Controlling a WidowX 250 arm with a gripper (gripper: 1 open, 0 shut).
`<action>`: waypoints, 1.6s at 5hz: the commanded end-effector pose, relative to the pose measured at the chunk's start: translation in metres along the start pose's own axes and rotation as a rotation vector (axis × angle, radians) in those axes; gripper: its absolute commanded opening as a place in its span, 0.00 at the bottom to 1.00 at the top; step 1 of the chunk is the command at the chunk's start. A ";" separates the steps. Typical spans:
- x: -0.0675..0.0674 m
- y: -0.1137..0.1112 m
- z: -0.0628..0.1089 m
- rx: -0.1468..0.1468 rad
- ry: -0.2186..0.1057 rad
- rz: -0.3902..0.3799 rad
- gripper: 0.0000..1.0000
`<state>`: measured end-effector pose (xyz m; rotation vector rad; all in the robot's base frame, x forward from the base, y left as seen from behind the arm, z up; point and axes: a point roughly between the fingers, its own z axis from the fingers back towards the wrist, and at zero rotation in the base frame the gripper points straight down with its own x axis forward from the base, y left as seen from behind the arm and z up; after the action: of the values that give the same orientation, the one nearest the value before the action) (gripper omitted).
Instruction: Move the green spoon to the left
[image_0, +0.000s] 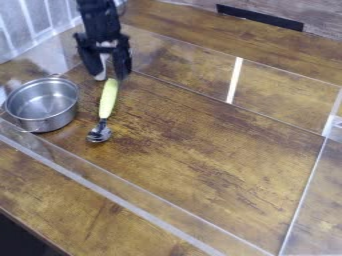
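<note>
The green spoon (106, 105) lies flat on the wooden table, its lime handle pointing away from me and its silver scoop (98, 132) nearest the front. My gripper (103, 68) hangs just above and behind the handle's far end. Its fingers stand apart with nothing between them, so it is open and clear of the spoon.
A steel bowl (42, 103) sits to the left of the spoon, close to the scoop. Clear acrylic walls (234, 80) fence the work area, with a low front wall (147, 210) across the near side. A dark object (261, 15) lies at the back edge.
</note>
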<state>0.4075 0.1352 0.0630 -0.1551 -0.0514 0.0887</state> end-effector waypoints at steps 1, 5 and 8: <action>0.015 -0.014 0.066 0.034 -0.122 0.011 1.00; 0.004 -0.036 0.059 0.021 -0.108 0.036 1.00; 0.009 -0.038 0.051 0.051 -0.089 0.041 1.00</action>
<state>0.4085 0.1110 0.0789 -0.1319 -0.0338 0.1616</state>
